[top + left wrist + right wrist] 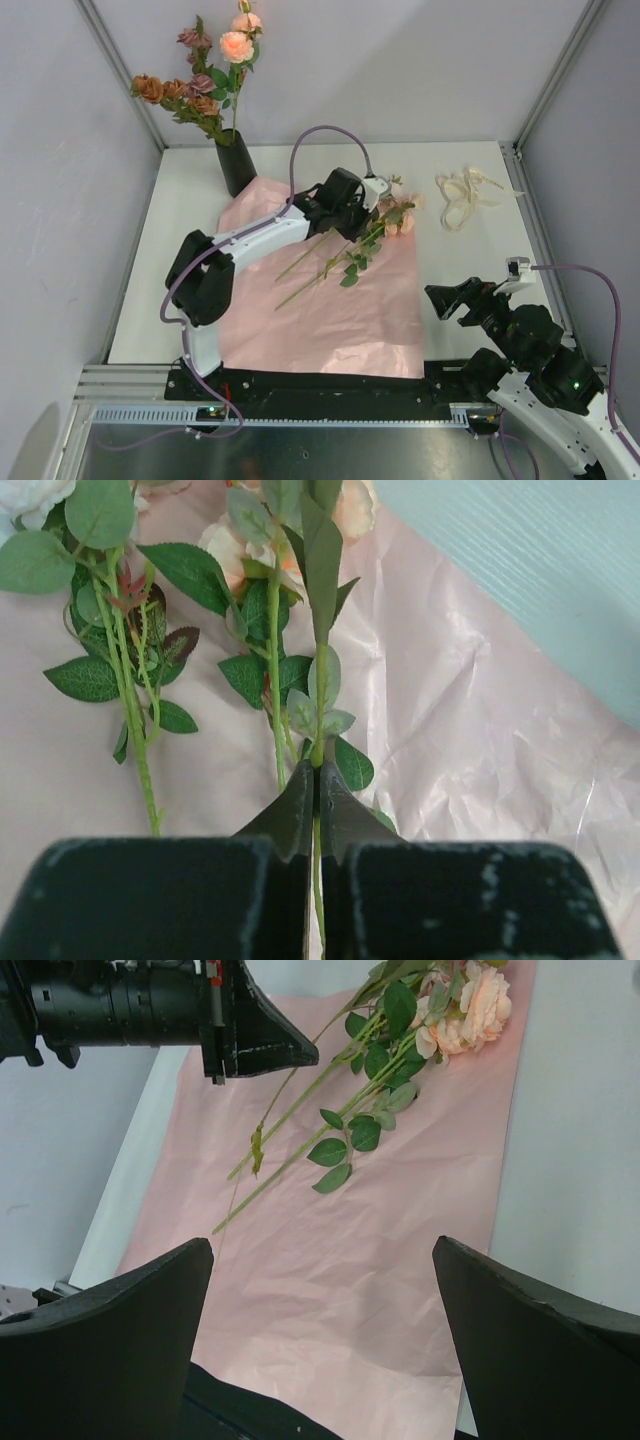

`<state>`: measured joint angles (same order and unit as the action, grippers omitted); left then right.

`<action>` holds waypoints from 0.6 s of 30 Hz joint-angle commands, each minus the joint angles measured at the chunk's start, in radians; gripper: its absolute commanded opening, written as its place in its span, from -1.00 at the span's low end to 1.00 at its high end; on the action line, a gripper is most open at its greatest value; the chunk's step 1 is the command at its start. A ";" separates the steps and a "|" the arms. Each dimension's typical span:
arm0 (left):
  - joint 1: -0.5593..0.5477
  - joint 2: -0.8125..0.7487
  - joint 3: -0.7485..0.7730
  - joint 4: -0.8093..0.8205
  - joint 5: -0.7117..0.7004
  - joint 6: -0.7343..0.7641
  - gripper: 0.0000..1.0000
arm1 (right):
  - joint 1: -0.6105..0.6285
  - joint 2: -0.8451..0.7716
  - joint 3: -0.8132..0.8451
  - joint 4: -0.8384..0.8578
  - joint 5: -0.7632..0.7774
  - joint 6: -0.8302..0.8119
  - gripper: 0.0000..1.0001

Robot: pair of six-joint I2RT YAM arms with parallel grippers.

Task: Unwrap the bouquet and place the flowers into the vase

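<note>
The black vase (236, 162) stands at the back left of the table with several roses (212, 75) in it. The bouquet lies unwrapped: a few loose flowers (372, 232) rest on the flat pink paper (330, 320), heads to the right. My left gripper (362, 222) is down over them. Its jaws (317, 770) are shut on one green stem (321, 695), which runs up to a peach head (355, 505). Another leafy stem (135, 730) lies free to its left. My right gripper (447, 298) hovers open over the paper's near right edge, with nothing between its fingers (322, 1245).
A cream ribbon (465, 195) lies loose on the white table at the back right. Grey walls close in the left, back and right sides. The black base rail (330, 385) runs along the near edge.
</note>
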<state>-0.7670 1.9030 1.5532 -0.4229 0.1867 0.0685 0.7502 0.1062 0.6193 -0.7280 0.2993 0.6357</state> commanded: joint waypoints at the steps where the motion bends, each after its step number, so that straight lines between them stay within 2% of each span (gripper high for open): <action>1: 0.007 -0.148 -0.074 0.167 -0.016 -0.046 -1.00 | 0.004 -0.010 0.000 0.024 0.013 0.004 0.99; 6: 0.046 -0.291 -0.169 0.286 -0.054 -0.098 -1.00 | 0.004 -0.007 0.000 0.025 0.015 0.003 0.99; 10: 0.128 -0.400 -0.271 0.430 -0.038 -0.164 -1.00 | 0.006 -0.005 0.000 0.025 0.014 0.001 0.99; 18: 0.316 -0.542 -0.325 0.585 -0.173 -0.101 -1.00 | 0.005 0.006 0.000 0.028 0.017 -0.001 0.99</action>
<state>-0.5240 1.4288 1.2392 0.0128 0.0963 -0.0559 0.7509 0.1062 0.6193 -0.7280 0.2993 0.6357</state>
